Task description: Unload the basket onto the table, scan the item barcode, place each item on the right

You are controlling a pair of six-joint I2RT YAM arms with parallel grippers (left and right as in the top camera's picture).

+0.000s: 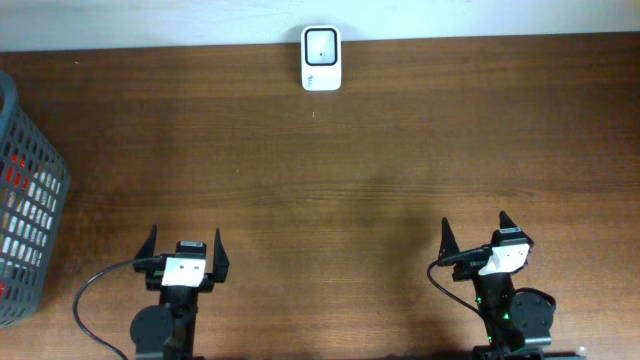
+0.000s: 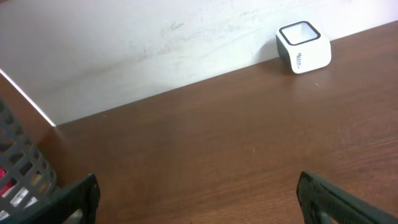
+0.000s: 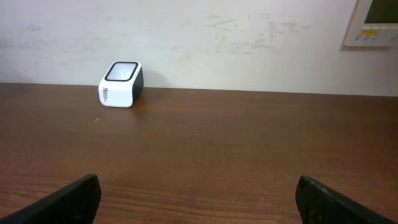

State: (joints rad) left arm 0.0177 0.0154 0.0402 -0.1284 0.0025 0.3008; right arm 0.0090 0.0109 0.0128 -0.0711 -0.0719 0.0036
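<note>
Basket: grey mesh, out to the left of the left gripper and a little ahead of it. Red and white things showing through its wall, likely the stock of items to scan.
Left gripper: jaws spread wide, holding nothing, held well up by the near edge of the table. Probably meant as the picking hand, being the one closer to the basket.
Scanner: white, dark window facing up, well ahead of both grippers and between them, at the wall. Central, so either hand could present a barcode.
Right gripper: wide too, empty, with the scanner ahead and to its left.
Item: none out on the table yet; judged to be in the basket.
Wrist views only: lettering on the scanner's side, too small to read; wall panel up and right of the right gripper.
Overhead only: both arms at once, and the basket from above.
</note>
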